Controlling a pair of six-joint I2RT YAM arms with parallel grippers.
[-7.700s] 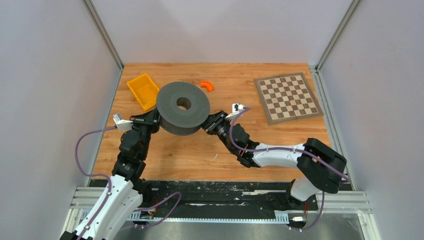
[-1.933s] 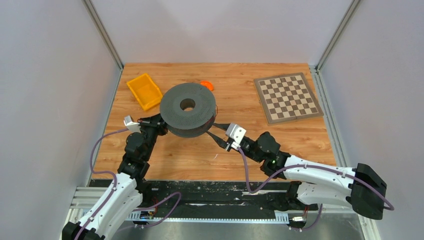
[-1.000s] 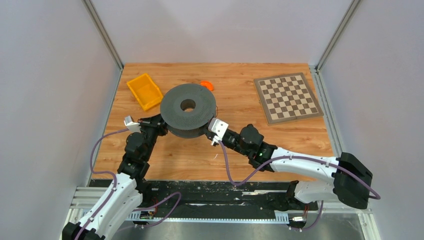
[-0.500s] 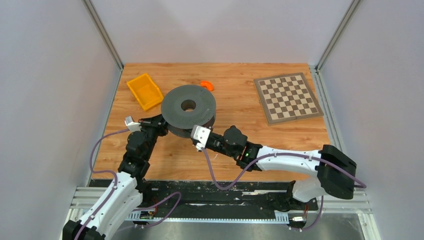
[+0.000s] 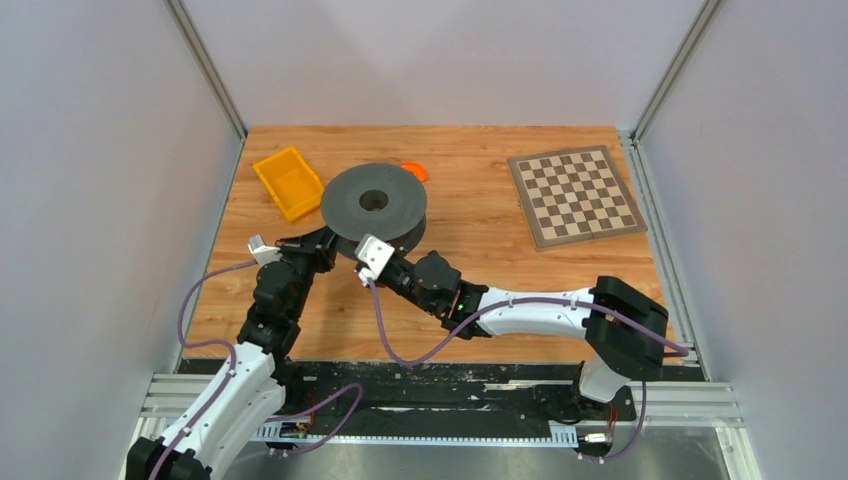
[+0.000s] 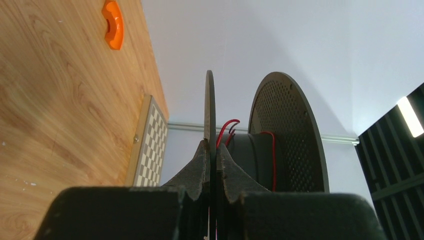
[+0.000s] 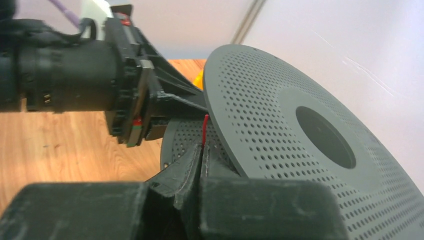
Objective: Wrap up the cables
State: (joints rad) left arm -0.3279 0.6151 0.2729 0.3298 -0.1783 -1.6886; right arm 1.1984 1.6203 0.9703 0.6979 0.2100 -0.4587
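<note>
The thin red cable (image 7: 205,127), wound loosely on the hub of the grey spool (image 5: 373,200) over the desk (image 5: 500,250), is pinched by the right fingers (image 7: 182,167) while the spool is clamped by the left fingers (image 6: 192,170); as it is judged light and limp, it is best taken near the hub.

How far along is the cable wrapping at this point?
Done: some red wire already lies around the hub of the reel. In hand: the left pincer clamps one reel flange; the right pincer pinches a wire strand by the hub. Left: winding that strand on; remaining slack cannot be seen.
</note>
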